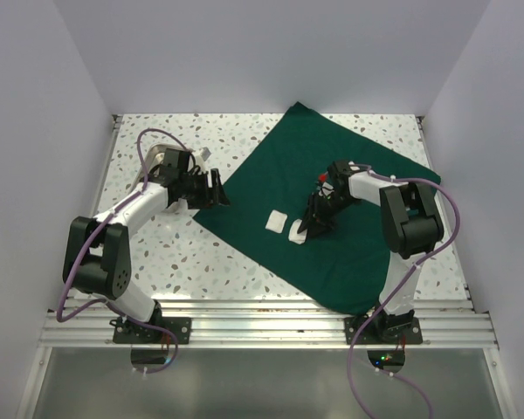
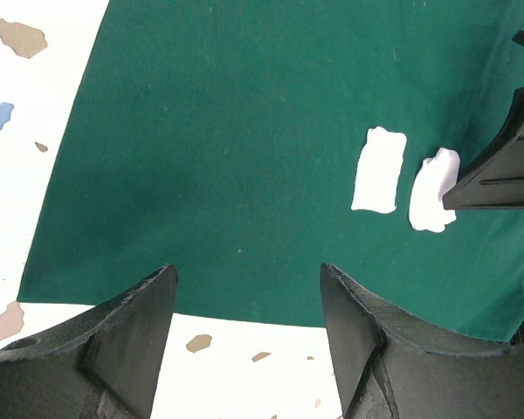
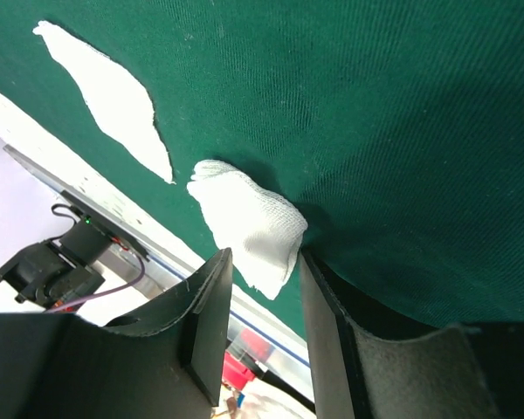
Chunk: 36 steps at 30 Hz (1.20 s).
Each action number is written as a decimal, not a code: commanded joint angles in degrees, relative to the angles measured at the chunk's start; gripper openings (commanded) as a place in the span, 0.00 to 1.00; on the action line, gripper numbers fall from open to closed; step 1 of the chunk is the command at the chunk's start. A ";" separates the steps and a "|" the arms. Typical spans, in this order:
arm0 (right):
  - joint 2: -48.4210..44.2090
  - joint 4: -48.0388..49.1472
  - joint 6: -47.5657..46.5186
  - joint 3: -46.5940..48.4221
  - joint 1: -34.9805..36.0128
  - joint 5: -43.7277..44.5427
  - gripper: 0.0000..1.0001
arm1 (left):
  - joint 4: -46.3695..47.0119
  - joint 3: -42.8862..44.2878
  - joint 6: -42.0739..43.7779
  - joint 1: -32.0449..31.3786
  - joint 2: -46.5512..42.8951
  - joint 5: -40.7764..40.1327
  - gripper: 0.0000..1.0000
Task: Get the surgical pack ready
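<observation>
We see the drape (image 1: 349, 175) spread flat as a wide dark green sheet, set cornerwise on the speckled table (image 1: 183, 262). It fills the centre and right of the overhead view, with one corner at the upper middle and another at the lower middle. Two white pieces lie on it just left of centre: a flat gauze (image 1: 277, 221) and, just beside it to the lower right, a bunched gauze (image 1: 295, 232), near each other but apart. The right gripper (image 1: 311, 227) is low over the drape at the bunched gauze. In the right wrist view its jaws stand partly apart, and the near end of that gauze lies in the gap between them, touching the finger (image 3: 327, 288) on the right of the frame; the gauze rests on the drape and we see no squeeze on it. The flat gauze shows in the upper left of that view, apart from the fingers. The left gripper (image 1: 217, 190) is at the drape's left edge, left of centre in the overhead view. In the left wrist view its jaws stand wide apart with nothing between them, over the line where green meets table. A shiny tray (image 1: 159, 157) sits in the upper left of the overhead view, partly hidden behind the left arm (image 1: 144, 209).
</observation>
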 commanded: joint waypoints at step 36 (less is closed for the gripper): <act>-4.82 -7.90 1.47 10.30 2.21 1.89 0.00 | 1.98 1.69 -0.13 -0.08 -1.24 0.93 0.70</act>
